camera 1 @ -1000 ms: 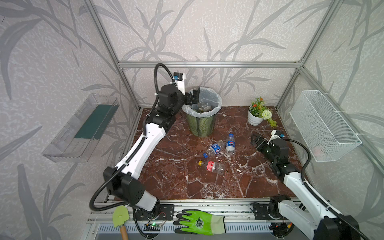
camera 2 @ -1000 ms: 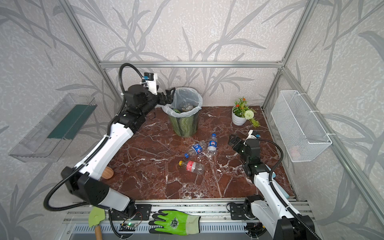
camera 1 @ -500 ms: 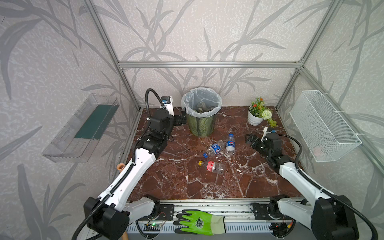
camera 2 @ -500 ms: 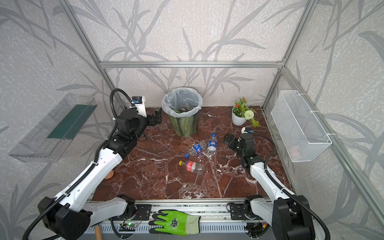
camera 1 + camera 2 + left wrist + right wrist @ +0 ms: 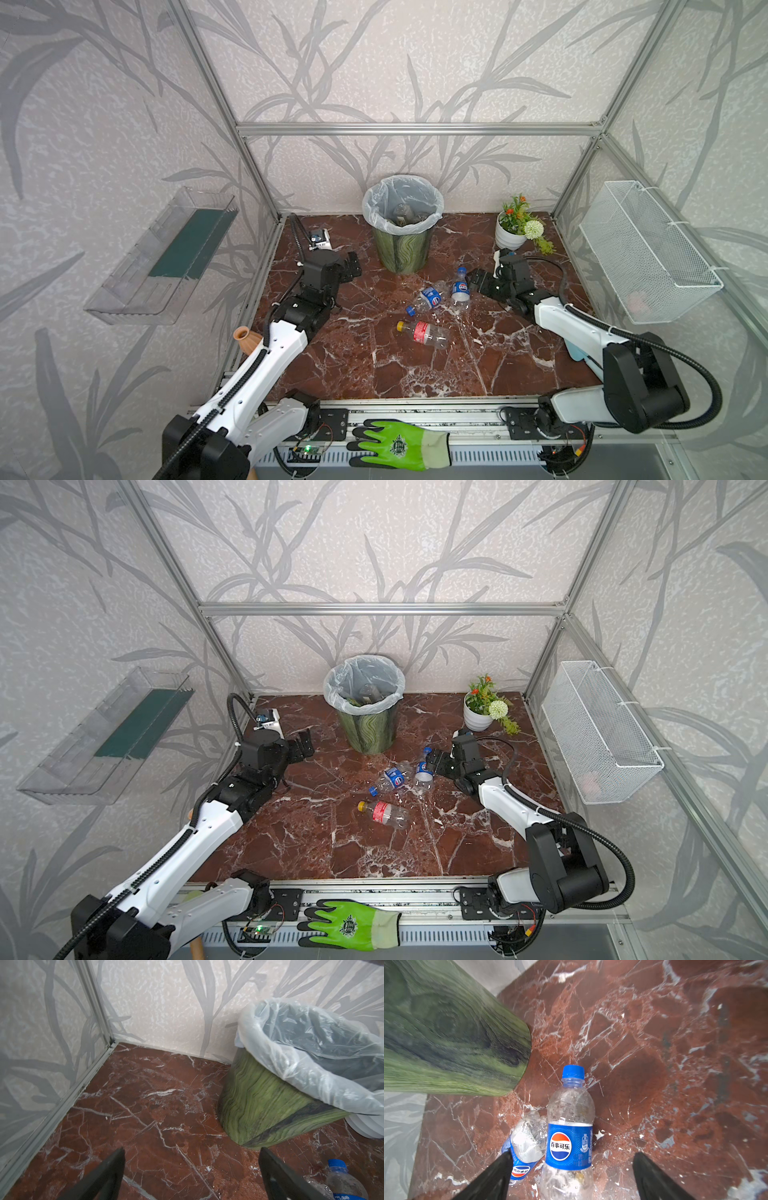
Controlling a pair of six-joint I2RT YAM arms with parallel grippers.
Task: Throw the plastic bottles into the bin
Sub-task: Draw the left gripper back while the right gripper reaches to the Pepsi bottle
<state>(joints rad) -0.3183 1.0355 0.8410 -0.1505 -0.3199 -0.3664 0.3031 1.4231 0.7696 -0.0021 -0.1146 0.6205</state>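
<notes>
Bottles first: we count three on the marble floor (image 5: 374, 374) and one bin (image 5: 401, 249), whose lined inside is too dim for us to count anything in it. Two bottles wear blue labels and one a red label. One blue-labelled bottle (image 5: 569, 1136) lies between the fingers of the right gripper (image 5: 572, 1156), with a gap showing on each side of it, so we call that gripper spread and not yet gripping. The other blue-labelled bottle (image 5: 525, 1147) rests mostly inside one of those fingers, its base against the first one. The red-labelled bottle (image 5: 424, 333) lies on its side, apart from the right gripper and back toward the front rail. The bin stands beyond the same fingertips, past the first bottle's cap. We count two arms. The right arm (image 5: 573, 328) folds at its elbow near the front rail and reaches low across the floor, wrist tilted down, with one flowerpot (image 5: 509, 237) just behind the wrist. The left arm (image 5: 266, 357) stretches from the front rail along the side wall. The left gripper (image 5: 192, 1153) points at bare floor, fingers released wide and holding nothing, with the bin near, ahead and off to one side.
</notes>
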